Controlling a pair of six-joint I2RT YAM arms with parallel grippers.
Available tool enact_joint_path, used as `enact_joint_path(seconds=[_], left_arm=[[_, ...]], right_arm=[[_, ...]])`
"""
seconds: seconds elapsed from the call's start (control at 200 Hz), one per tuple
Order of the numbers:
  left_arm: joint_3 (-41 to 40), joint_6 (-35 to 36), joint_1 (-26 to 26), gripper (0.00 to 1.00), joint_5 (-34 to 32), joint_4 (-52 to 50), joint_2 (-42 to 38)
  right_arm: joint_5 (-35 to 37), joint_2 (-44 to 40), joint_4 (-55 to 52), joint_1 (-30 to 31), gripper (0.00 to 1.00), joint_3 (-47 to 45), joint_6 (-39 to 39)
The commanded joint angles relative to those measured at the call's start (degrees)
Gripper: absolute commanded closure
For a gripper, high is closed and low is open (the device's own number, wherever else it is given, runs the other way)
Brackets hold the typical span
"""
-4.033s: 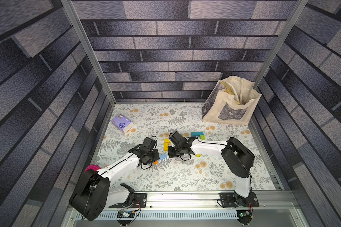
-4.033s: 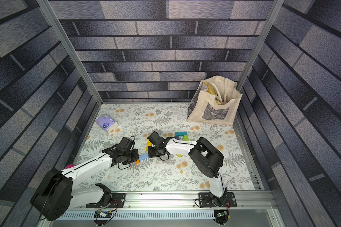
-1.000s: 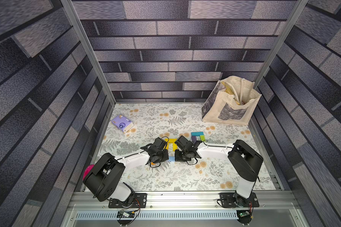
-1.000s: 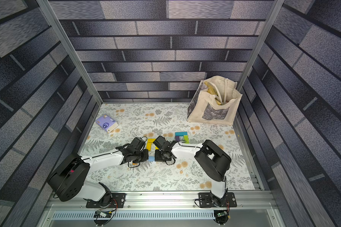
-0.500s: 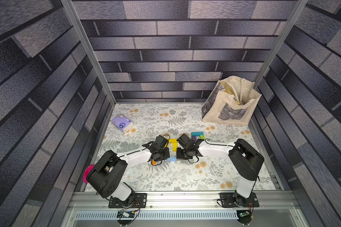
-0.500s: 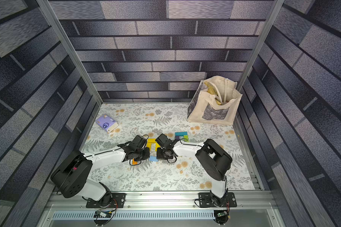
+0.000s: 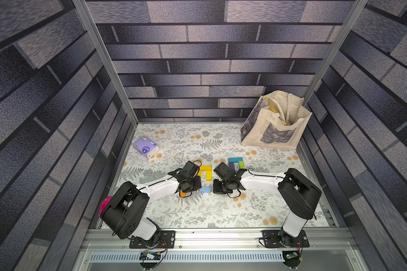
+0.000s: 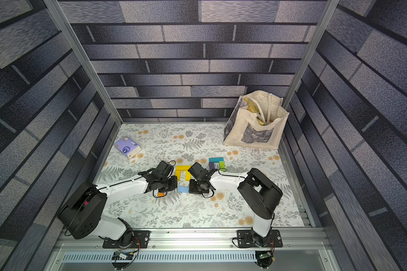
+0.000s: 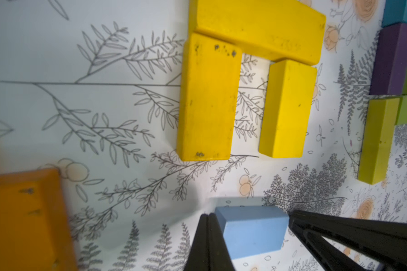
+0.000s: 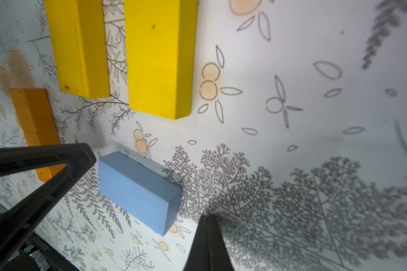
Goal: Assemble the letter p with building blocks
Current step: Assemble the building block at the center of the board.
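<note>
Three yellow building blocks [image 7: 206,172] lie as a bar with two legs; the left wrist view shows them too [image 9: 207,98]. Below the legs lies a short light blue block [image 7: 205,189], with an orange block [image 7: 182,193] to its left. My left gripper [image 9: 208,214] is shut, its tip against one end of the light blue block [image 9: 252,231]. My right gripper [image 10: 208,215] is shut too, just off the block's other end [image 10: 136,190]. Neither holds anything. Teal, purple and lime green blocks [image 7: 236,163] sit in a cluster at the right.
A purple tissue packet [image 7: 146,147] lies at the back left. A cloth tote bag [image 7: 275,126] stands in the back right corner. Both white arms [image 7: 160,187] [image 7: 261,181] reach in low over the floral mat from the front rail [image 7: 209,239].
Over the last seconds both shut grippers have moved a little to the right with the light blue block between them, and it has slid slightly right. In the last half second almost nothing moved.
</note>
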Motion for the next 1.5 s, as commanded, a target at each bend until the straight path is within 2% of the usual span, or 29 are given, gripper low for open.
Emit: enact_joint_path(seconds=[0.0, 0.306, 0.666, 1.177, 1.498], left_arm=[[0.5, 1.4, -0.6, 1.00, 0.7, -1.1, 0.8], [1.0, 1.1, -1.7, 1.00, 2.2, -0.3, 3.2], [1.8, 0.0, -3.1, 1.00, 2.9, 0.9, 5.1], [3.5, 0.0, -2.8, 1.00, 2.4, -0.3, 7.8], [3.9, -0.1, -1.4, 1.00, 1.8, -1.1, 7.9]], right_arm=[[-0.4, 0.4, 0.6, 0.4, 0.96, -0.8, 1.3], [-3.8, 1.3, 3.9, 0.4, 0.97, -0.9, 2.2], [-3.2, 2.8, 5.0, -0.5, 0.97, -1.2, 3.8], [-4.3, 5.6, 4.0, -4.3, 0.98, 2.5, 1.1], [-5.2, 6.6, 4.5, -4.3, 0.98, 2.8, 1.1]])
